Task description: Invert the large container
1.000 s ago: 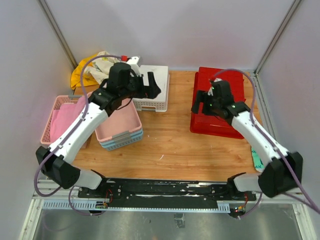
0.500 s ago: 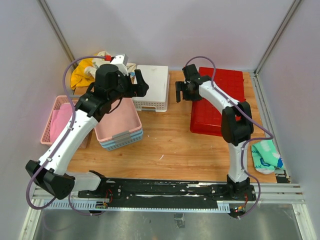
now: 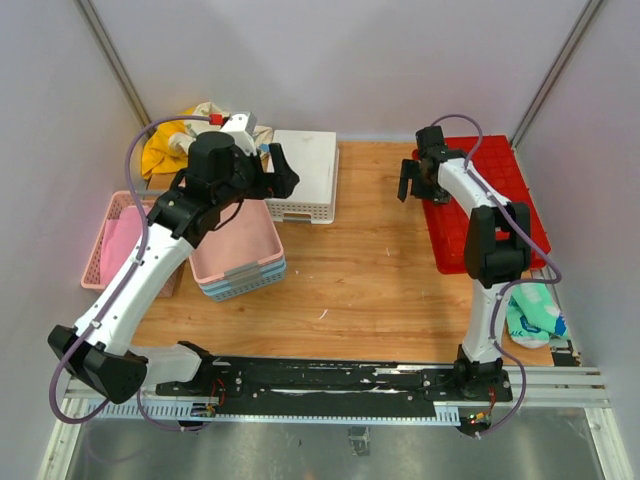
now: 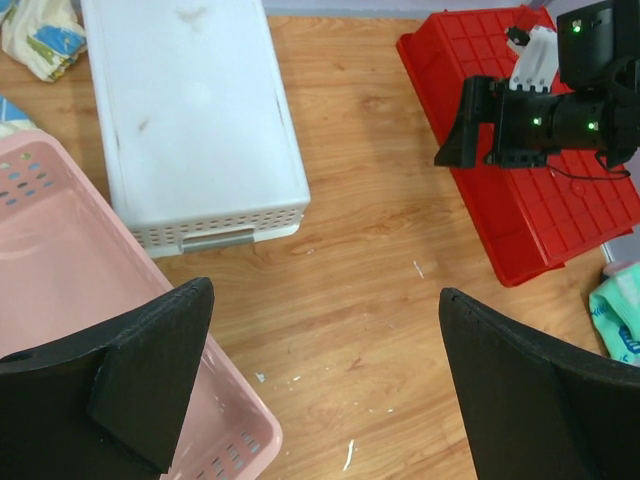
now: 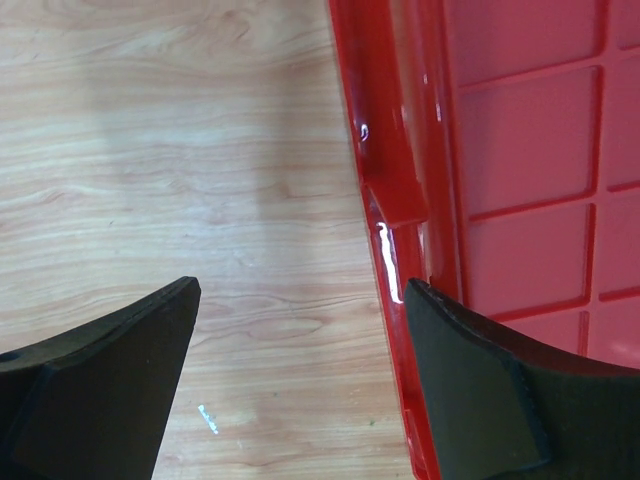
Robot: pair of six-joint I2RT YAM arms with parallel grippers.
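The large red container lies at the back right of the table, turned at an angle, grid-ribbed side up. It also shows in the left wrist view and the right wrist view. My right gripper is open at the container's left edge. In the right wrist view one finger is over the red rim and the other over bare wood. It holds nothing. My left gripper is open and empty above the table between the pink and white baskets, seen in the left wrist view.
A white basket lies bottom up at the back middle. A pink basket is stacked on a blue one. A pink perforated basket holds cloth at the left. A yellow cloth lies at the back left, a teal cloth at the right.
The red container has slid right and turned toward the right wall. My right gripper has moved right along with its left edge. My left gripper has barely moved.
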